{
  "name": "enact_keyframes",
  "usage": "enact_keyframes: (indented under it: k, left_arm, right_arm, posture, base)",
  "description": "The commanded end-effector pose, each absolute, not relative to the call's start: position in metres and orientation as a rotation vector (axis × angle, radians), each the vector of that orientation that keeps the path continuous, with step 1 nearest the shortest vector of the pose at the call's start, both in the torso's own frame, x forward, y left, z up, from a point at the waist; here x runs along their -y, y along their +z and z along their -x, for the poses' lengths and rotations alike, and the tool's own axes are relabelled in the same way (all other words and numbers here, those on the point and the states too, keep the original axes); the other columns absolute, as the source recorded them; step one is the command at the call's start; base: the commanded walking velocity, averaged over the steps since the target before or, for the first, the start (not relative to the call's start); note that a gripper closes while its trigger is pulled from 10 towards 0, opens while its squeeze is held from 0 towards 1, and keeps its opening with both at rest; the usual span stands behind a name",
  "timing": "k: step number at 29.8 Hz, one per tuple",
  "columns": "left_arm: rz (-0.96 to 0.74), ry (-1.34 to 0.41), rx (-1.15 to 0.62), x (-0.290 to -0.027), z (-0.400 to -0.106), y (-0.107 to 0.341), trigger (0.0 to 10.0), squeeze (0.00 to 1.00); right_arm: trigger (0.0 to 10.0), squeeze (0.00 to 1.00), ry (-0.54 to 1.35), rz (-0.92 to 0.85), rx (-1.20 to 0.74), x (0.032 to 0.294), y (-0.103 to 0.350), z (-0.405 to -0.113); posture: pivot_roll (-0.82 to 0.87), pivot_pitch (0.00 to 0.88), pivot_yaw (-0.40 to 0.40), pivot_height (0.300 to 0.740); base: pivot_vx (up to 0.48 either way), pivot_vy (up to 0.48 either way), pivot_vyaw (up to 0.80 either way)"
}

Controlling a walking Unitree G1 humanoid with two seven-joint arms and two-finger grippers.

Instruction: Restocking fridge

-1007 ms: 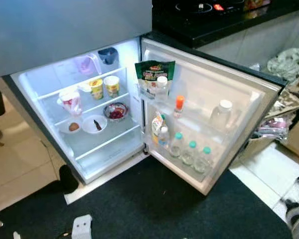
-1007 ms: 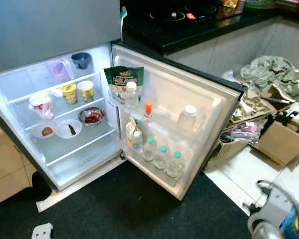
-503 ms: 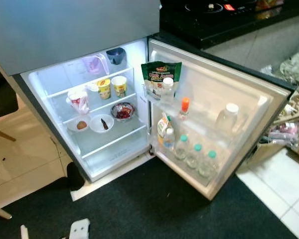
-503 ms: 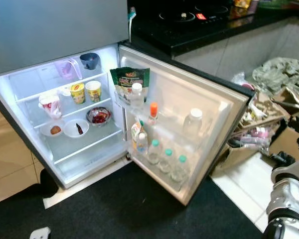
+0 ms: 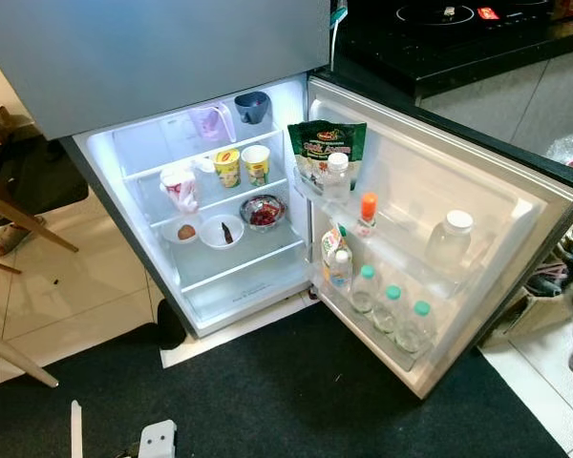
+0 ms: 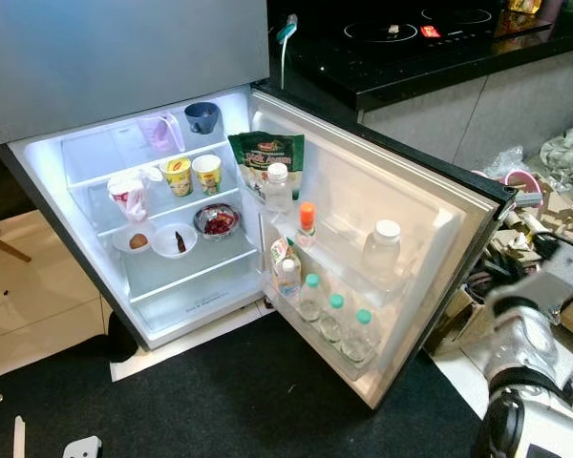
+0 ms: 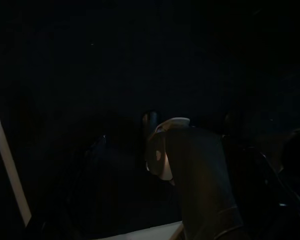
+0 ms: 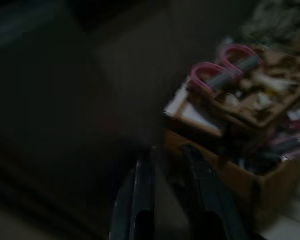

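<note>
Fridge (image 5: 124, 162) stands open w/ its door (image 5: 516, 205) swung wide, lit inside. The right gripper (image 8: 167, 192) hangs low, out past the door's free edge, over a cardboard box (image 8: 230, 165) of clutter; its two black fingers (image 8: 140, 190) sit slightly apart w/ nothing between them, so empty and a bit open. From that gripper the box is just ahead and below, the door rack is across to its left, and the shelves lie further left still. Left gripper: wrist view nearly black, can't tell open or closed; arm is moving. Stock already in: green snack bag (image 5: 325, 148) and a white-cap bottle (image 5: 336, 176) in the upper door rack, orange-cap bottle (image 5: 367, 212) beside, a row of teal-cap bottles (image 5: 390, 310) in the lower rack, two cups (image 5: 242, 164) and bowls (image 5: 220, 231) on the shelves. Judgement: step in hand is unclear; it may be bringing the empty right gripper to the door's outer side to swing it shut. To do that well: keep clear of the box rim, set the fingers against the door's outer face near its free edge, then push smoothly so the bottles in the racks don't topple, and keep on till the door is fully shut. Hard to make out: box contents are blurred (pink loops (image 8: 225, 65), paper), so which item, if any, is meant for restocking is unclear; fridge's deepest corners are washed out by glare.
</note>
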State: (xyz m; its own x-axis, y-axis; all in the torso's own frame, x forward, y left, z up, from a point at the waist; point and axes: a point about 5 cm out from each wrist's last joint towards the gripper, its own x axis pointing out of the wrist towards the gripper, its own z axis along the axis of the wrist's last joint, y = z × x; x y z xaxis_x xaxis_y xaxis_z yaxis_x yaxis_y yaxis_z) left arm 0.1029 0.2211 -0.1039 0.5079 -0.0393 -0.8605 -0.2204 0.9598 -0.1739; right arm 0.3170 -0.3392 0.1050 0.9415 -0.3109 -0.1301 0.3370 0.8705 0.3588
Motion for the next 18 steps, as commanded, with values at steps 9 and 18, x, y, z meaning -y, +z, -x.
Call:
enact_keyframes:
  k: [9, 18]
  left_arm:
    - [0.260, 0.162, -1.033, -0.228, -0.100, -0.103, 10.0, 0.00]
    - [0.261, 0.160, -1.028, -0.231, -0.099, -0.103, 10.0, 0.00]
  right_arm:
    - [10.0, 0.00, -0.245, -0.344, -0.055, 0.326, 0.119, -0.333]
    - [10.0, 0.00, -0.276, -0.303, -0.055, 0.329, 0.121, -0.332]
  posture:
    - [-0.03, 0.019, 0.037, 0.740]
    - [-0.02, 0.011, 0.047, 0.740]
  base:
    - [0.000, -0.157, 0.00]
    - [0.000, 0.000, 0.00]
